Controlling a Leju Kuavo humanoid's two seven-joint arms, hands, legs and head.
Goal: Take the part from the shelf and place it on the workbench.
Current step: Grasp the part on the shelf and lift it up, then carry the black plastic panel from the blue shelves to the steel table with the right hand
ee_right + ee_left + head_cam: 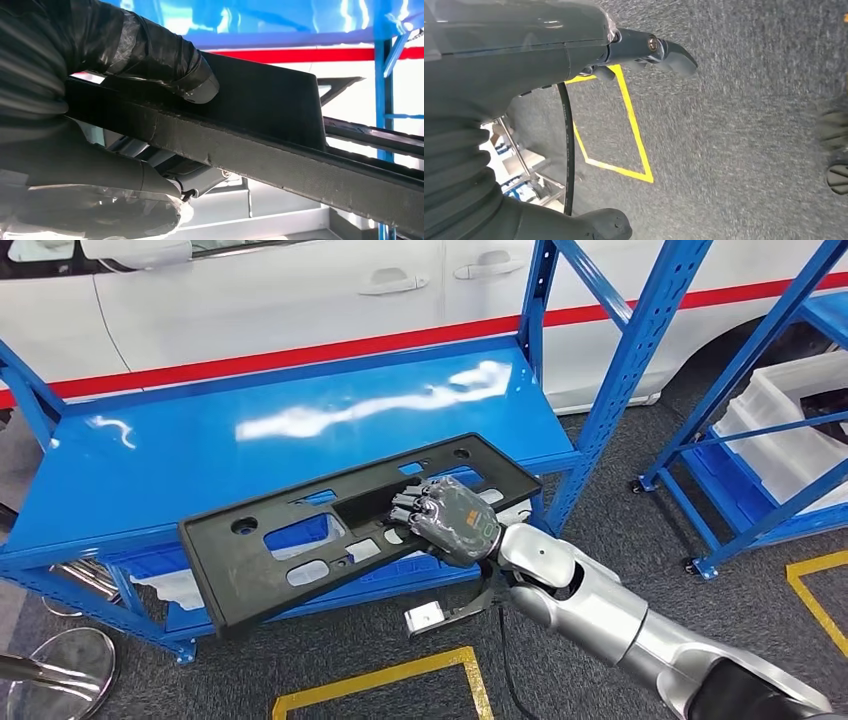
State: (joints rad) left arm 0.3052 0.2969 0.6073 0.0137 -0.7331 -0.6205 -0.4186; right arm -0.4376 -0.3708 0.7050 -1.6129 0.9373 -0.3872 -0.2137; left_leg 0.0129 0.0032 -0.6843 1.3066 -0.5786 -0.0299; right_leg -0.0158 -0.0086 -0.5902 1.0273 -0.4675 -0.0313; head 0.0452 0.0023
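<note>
while the left hand point(644, 50) hangs over grey carpet and a yellow floor marking point(634, 135), with fingers apart and nothing in them, all the work sits with the other arm. left to right in the head view: the blue shelf point(180, 460) runs across the frame, its glossy top deck bare where it shows, with a white car point(300, 290) standing behind it. the part point(300, 510), a long flat black panel with several cut-outs, is tilted over the shelf's front edge, its left end lower and nearer the robot, its right end over the deck; whether it touches the deck i cannot tell. the right hand point(445, 520) grips it toward the right of its middle; the right wrist view shows the thumb point(195, 82) pressed on one face and the darker fingers point(150, 175) curled under the edge, so the hold looks firm.

judging by this, the pick is done and the carry is in hand. no workbench shows here, so the next move likely calls for drawing the panel clear of the blue upright point(620, 370) and turning the body toward the bench, keeping the long free end from swinging into the frame.
</note>
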